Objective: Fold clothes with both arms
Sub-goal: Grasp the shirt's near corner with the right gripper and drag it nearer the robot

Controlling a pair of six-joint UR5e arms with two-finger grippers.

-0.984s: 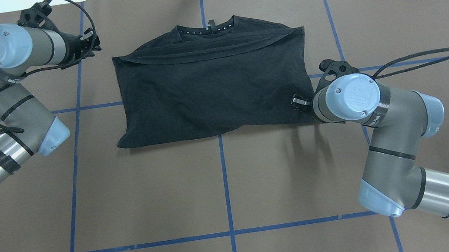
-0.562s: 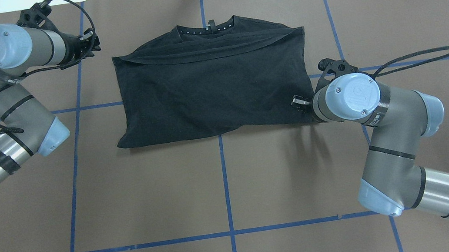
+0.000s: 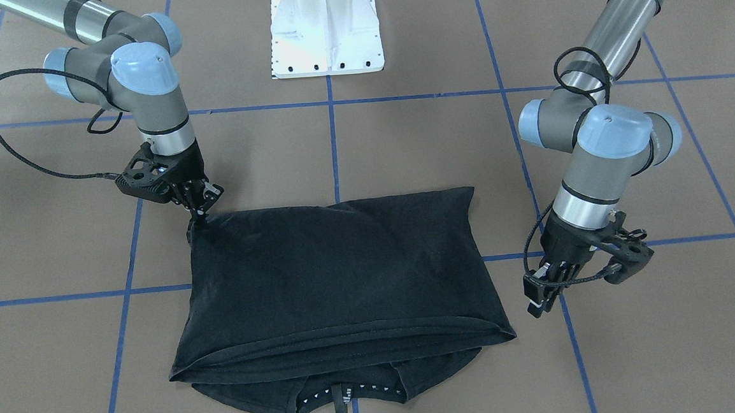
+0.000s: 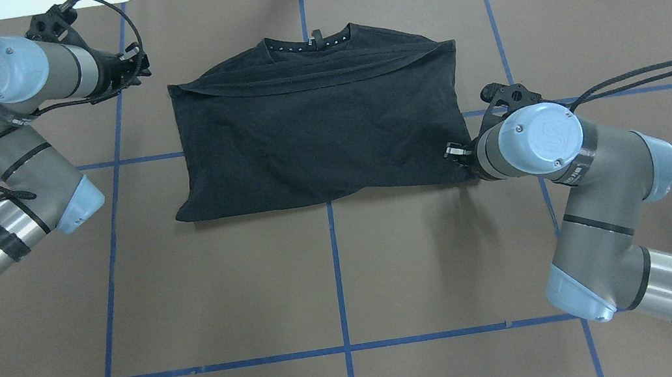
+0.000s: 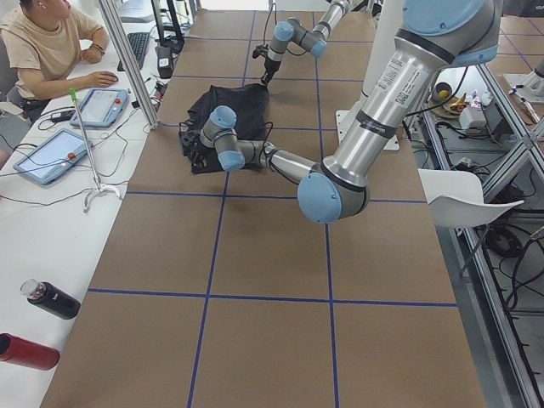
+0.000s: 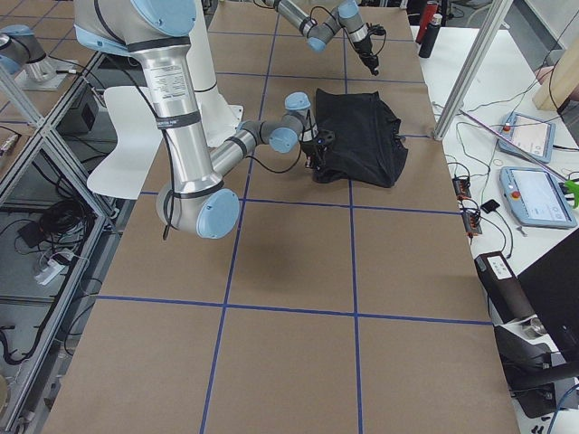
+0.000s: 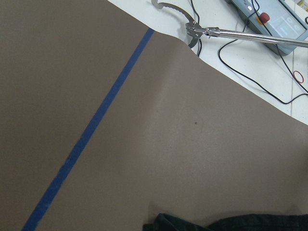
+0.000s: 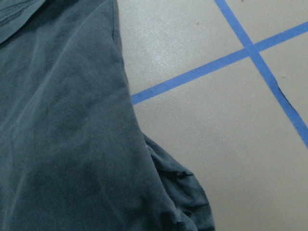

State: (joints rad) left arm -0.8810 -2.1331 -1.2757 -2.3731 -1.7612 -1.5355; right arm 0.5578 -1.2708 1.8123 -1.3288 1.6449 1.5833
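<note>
Black T-shirt [image 4: 315,132] folded once on the counter [image 4: 334,267]; my right fingers [image 3: 199,203] pinch a corner, my left fingers [image 3: 534,298] are empty, more folds remain

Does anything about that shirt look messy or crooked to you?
Yes, slightly. The T-shirt isn't folded evenly: its collar pokes out past the folded-over hem, and the corner at the right gripper is bunched into a crumpled point.

Black short-sleeved cotton T-shirt [image 4: 322,138] lies flat, folded in half, plain side up, collar at far edge. Right silver-grey arm [image 4: 580,193] puts right gripper [image 3: 201,207] at its near corner. Left silver-grey arm [image 4: 6,136] hangs apart from it, off the far corner.
</note>
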